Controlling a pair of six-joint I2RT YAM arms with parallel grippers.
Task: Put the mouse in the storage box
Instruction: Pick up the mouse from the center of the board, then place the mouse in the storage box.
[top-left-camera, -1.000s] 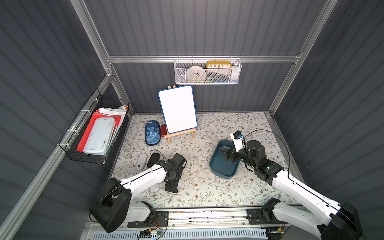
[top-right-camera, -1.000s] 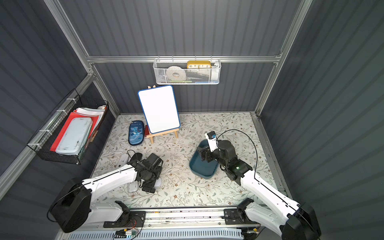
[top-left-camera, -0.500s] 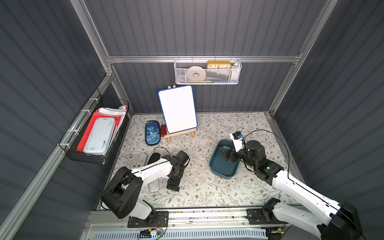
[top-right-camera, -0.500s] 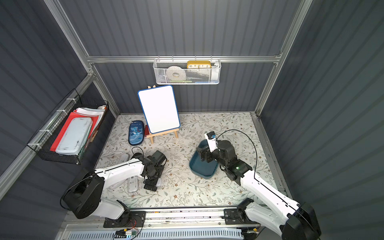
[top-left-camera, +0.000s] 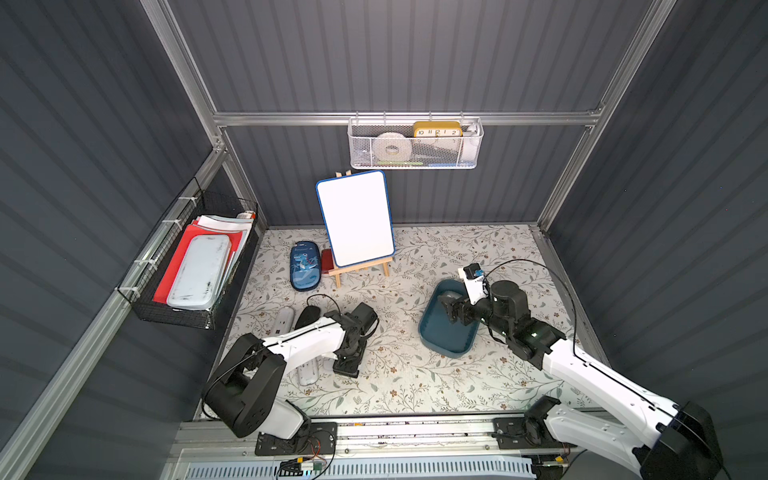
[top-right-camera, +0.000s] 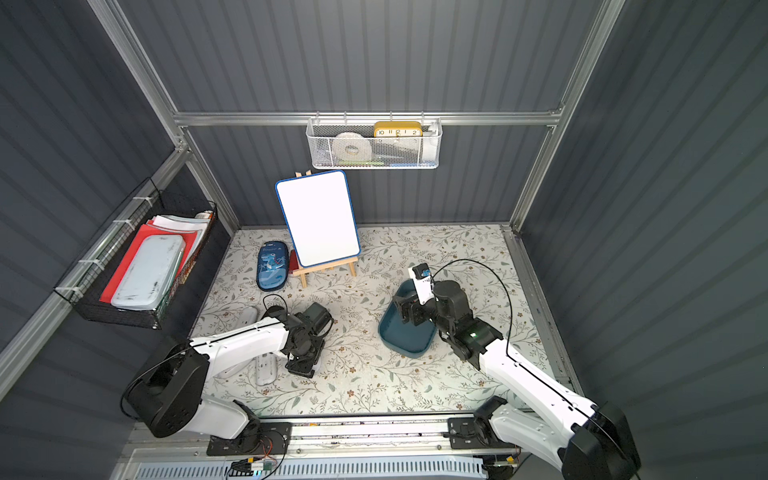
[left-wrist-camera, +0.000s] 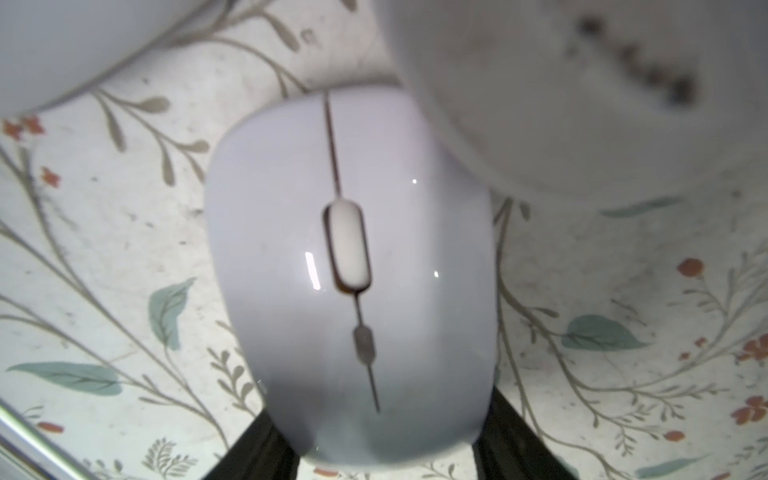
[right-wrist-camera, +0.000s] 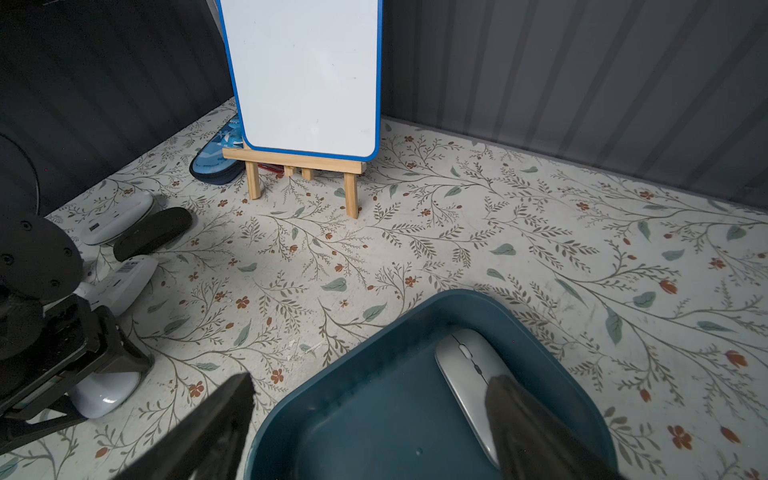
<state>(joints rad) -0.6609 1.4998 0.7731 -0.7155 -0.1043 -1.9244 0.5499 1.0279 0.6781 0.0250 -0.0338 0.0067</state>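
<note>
Left end effector (left-wrist-camera: 376, 451) | clamping white mouse (left-wrist-camera: 353, 249) | top views hide contact

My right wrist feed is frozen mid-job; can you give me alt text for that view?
A silver mouse lies in the dark teal storage box, with the open right gripper over it, one finger overlapping the mouse's rear. Across the floral mat, the left gripper straddles a white mouse; a whiteboard on a wooden easel stands behind.

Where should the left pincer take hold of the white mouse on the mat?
Take the white mouse across its long sides near the rear, from straight above: it lies flat, buttons up, domed on top, and a power strip crowds its front end.
</note>
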